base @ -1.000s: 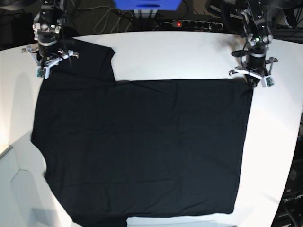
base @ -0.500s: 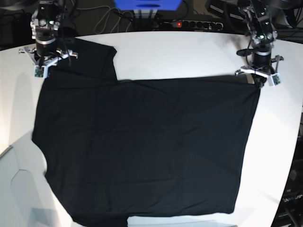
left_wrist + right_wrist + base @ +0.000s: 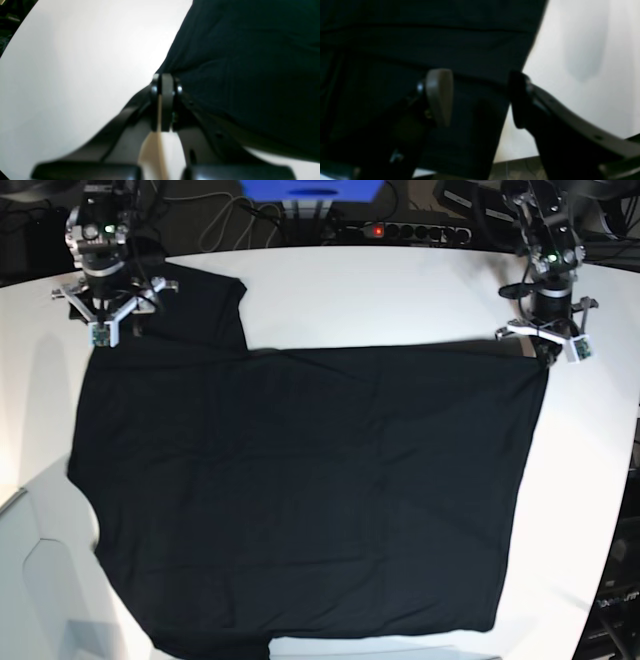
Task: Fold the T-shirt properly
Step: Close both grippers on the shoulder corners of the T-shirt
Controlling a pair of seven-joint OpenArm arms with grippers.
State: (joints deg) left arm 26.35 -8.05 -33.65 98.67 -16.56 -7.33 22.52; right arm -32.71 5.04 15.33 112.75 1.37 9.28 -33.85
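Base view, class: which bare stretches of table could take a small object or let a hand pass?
Free: the white table strip between the T-shirt top edge and the far rim, the right margin beside its hem, and the left side below the sleeve. Crowded: both far corners, under the left end effector and right end effector.

T-shirt [image 3: 300,490]: one, black, spread flat
Table [image 3: 380,300]: one, white
Arms: two, at 10 and 2 o'clock
Left gripper [image 3: 545,345]: one
Right gripper [image 3: 103,320]: one
Power strip [image 3: 400,230]: one, at 12 o'clock
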